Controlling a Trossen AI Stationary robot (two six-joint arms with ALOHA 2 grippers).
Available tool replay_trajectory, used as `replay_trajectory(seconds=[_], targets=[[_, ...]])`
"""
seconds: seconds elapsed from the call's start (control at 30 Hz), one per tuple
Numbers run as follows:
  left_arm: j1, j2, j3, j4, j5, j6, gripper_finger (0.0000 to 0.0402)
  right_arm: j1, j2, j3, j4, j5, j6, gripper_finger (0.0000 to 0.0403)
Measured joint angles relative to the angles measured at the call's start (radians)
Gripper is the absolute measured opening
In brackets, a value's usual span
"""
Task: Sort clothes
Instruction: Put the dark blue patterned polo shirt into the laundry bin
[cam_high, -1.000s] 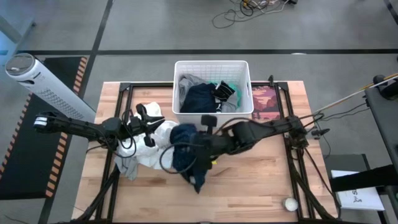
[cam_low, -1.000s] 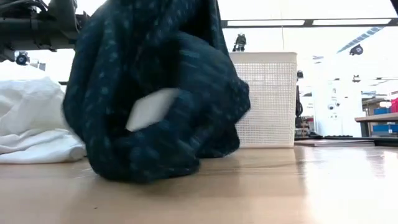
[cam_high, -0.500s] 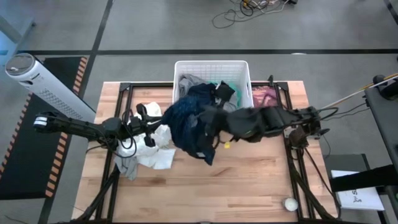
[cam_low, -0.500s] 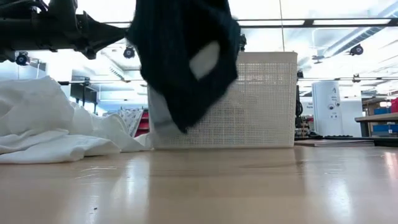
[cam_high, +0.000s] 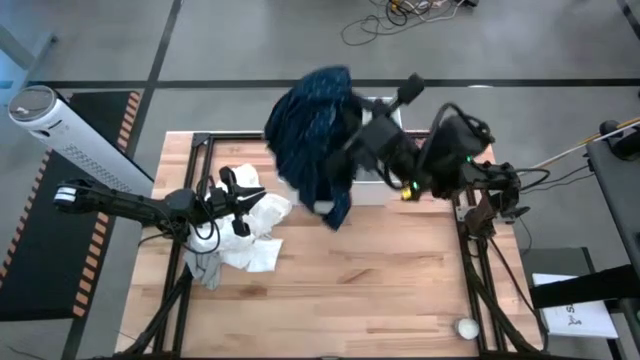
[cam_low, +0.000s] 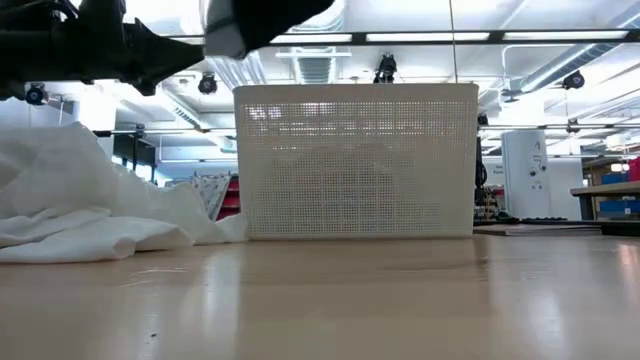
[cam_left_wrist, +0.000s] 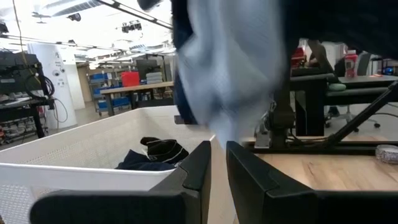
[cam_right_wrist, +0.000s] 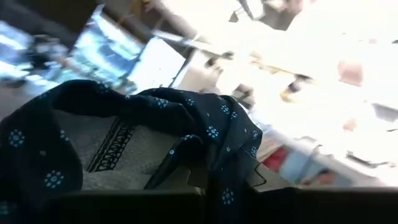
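My right gripper (cam_high: 348, 152) is raised over the white basket (cam_high: 368, 190) and shut on the dark navy dotted garment (cam_high: 312, 128). The garment covers the fingertips in the high view. Only its lower end (cam_low: 258, 18) shows at the top of the low view. The basket (cam_left_wrist: 74, 163) holds more dark clothes (cam_left_wrist: 160, 149). My left gripper (cam_high: 243, 190) hovers shut over the white clothes (cam_high: 245, 240), with only a thin slit between its fingers (cam_left_wrist: 219, 152). The white clothes lie crumpled on the table's left part (cam_low: 80, 210). My right gripper pinches a bunched part of the dotted garment (cam_right_wrist: 186, 134) between its two fingers; the cloth drapes over them and hides the exact spot. The fingers come from the table's right, about level. The garment hangs slack below them, clear of the table, over the basket's left part.
A white tower fan (cam_high: 62, 132) lies off the table's left far corner. A small roll of tape sits at the near right corner. Bare wood (cam_high: 360, 285) fills the table's near half. Black frame rails run along both sides.
My right gripper has risen and gone toward the far edge, tipping from pointing down to about level. The dotted garment, whose lower part was on the table beside the white clothes, is now lifted clear and hangs over the basket. The white clothes stay put.
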Motion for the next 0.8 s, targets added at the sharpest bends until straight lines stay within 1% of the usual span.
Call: replay_trajectory(seconds=[0.07,0.13,0.2,0.37,0.5,0.6,0.73,0.8], targets=[[0.0,0.001,0.0,0.001,0.0,0.0,0.0038,-0.02,0.0,0.0,0.093,-0.001,-0.105,0.0003],[0.0,0.004,0.0,0.002,0.0,0.0,0.0038,-0.049,0.0,0.0,0.151,-0.004,-0.173,0.0003],[0.0,0.003,0.0,0.005,0.0,0.0,0.0038,-0.086,-0.001,0.0,0.159,-0.004,-0.199,0.0003],[0.0,0.004,0.0,0.008,0.0,0.0,0.0038,-0.195,-0.001,0.0,0.131,0.013,-0.199,0.0003],[0.0,0.005,0.0,0.009,0.0,0.0,0.0038,-0.286,-0.001,0.0,0.063,0.014,-0.152,0.0003],[0.0,0.006,0.0,0.009,0.0,0.001,0.0038,-0.349,-0.001,0.0,-0.025,0.011,-0.064,0.0003],[0.0,0.007,0.0,0.009,0.0,0.004,0.0038,-0.411,-0.001,0.0,-0.212,0.001,0.111,0.0003],[0.0,0.008,0.0,0.009,0.0,0.005,0.0038,-0.431,-0.001,0.0,-0.331,-0.027,0.192,0.0003]])
